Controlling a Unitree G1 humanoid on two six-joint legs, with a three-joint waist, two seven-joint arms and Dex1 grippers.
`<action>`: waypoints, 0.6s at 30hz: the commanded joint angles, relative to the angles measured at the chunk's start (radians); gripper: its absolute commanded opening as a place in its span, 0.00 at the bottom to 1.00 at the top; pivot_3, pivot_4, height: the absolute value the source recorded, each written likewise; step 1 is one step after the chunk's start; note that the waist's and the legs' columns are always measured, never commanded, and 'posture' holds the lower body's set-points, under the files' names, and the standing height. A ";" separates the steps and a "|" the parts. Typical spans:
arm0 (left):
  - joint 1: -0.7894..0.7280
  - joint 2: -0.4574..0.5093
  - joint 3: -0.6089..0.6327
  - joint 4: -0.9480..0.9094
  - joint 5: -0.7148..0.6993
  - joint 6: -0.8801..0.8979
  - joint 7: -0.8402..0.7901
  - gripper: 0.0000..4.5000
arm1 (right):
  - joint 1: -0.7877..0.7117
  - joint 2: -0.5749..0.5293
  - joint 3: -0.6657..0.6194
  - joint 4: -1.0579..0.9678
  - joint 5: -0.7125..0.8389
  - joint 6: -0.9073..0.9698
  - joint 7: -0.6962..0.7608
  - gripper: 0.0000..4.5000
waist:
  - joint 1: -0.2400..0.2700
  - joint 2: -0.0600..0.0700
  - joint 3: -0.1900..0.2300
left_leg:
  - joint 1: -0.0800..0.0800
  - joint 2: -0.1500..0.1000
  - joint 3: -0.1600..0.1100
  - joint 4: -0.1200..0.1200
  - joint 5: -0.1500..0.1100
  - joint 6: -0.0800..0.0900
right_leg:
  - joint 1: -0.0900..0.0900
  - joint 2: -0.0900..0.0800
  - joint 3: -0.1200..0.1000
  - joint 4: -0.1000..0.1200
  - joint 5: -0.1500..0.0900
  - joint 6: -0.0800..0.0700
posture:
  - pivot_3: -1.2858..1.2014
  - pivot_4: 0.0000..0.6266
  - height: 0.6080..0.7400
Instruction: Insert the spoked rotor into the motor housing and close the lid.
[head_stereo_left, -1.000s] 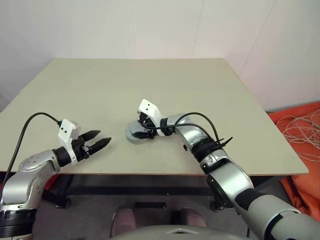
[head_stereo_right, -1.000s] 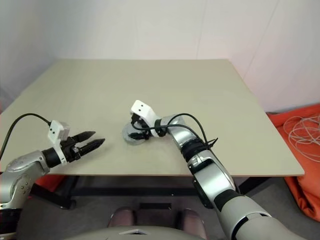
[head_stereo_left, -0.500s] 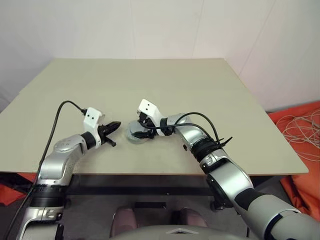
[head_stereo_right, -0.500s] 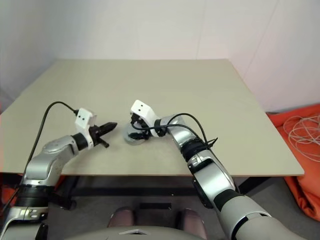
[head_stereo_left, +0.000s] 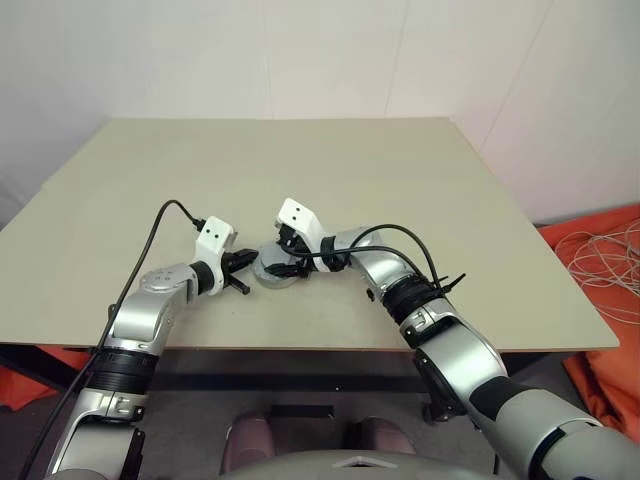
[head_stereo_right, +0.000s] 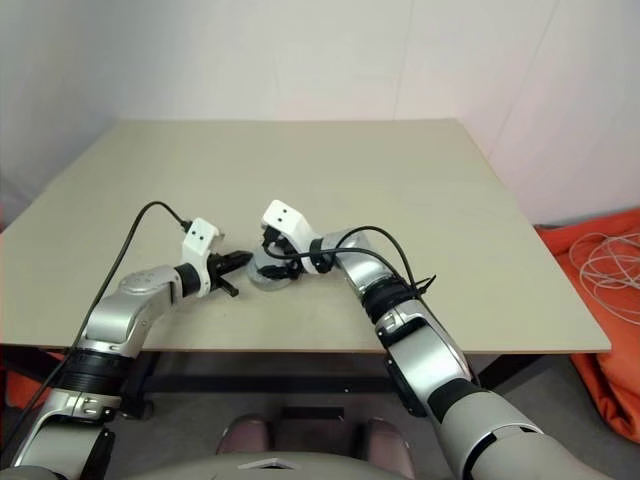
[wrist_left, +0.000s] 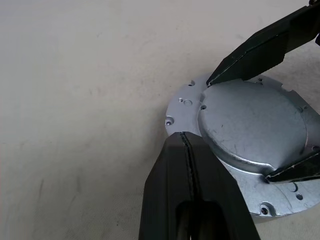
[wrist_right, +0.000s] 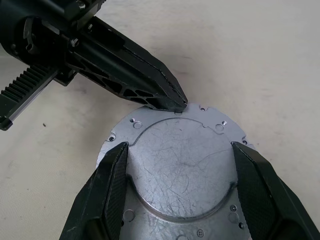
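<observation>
Compared with one second ago, the left gripper (wrist_left: 186, 137) has travelled from the near left part of the table (head_stereo_left: 200, 170) toward the centre, and its jaws, then apart, are now pressed together along their full length. Its closed tip now rests at the flange edge of the grey metal assembly (wrist_right: 180, 165); whether it actually touches the flange cannot be confirmed from the wrist views. The right gripper (wrist_right: 181, 147) has not shifted: it stays at the same spot near the table centre, jaws spread wide, one finger (wrist_right: 111, 185) on each side of the raised round centre of the assembly, both fingers lying against its rim.

Count of items on the table:
- One round grey metal assembly, consisting of a flat flange with small holes and a raised, scratched, domed centre. This appears to be the motor housing with its solid face upward; no windings or cutouts are visible on this face.
- Two grippers, both at that assembly: the left one at its edge on the robot's left, the right one straddling it.

In the head views the assembly (head_stereo_left: 272, 268) sits just near of the table centre, flat on the surface, between the two grippers.
</observation>
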 joint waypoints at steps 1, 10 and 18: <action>0.001 -0.002 -0.012 0.009 0.010 0.036 0.004 0.00 | 0.018 -0.012 0.004 -0.042 0.017 0.043 0.062 0.85 | 0.001 0.000 0.000 | 0.000 0.000 0.000 0.000 0.000 0.000 | 0.000 0.000 0.000 0.000 0.000 0.000 | 0.52 0.00 1.00; 0.000 -0.015 -0.020 -0.005 0.011 0.051 0.005 0.00 | 0.031 -0.038 -0.005 -0.170 0.037 0.124 0.098 1.00 | 0.002 0.000 -0.001 | -0.004 0.000 0.000 -0.003 0.000 0.001 | -0.002 0.000 0.000 -0.001 0.000 0.000 | 0.52 0.00 1.00; -0.004 -0.018 -0.022 -0.004 0.011 0.055 -0.004 0.00 | 0.053 -0.107 -0.062 -0.276 0.081 0.204 0.093 1.00 | 0.002 0.000 -0.001 | -0.004 0.000 0.000 -0.003 -0.001 0.001 | -0.003 0.000 0.000 -0.004 0.000 0.000 | 0.52 0.00 1.00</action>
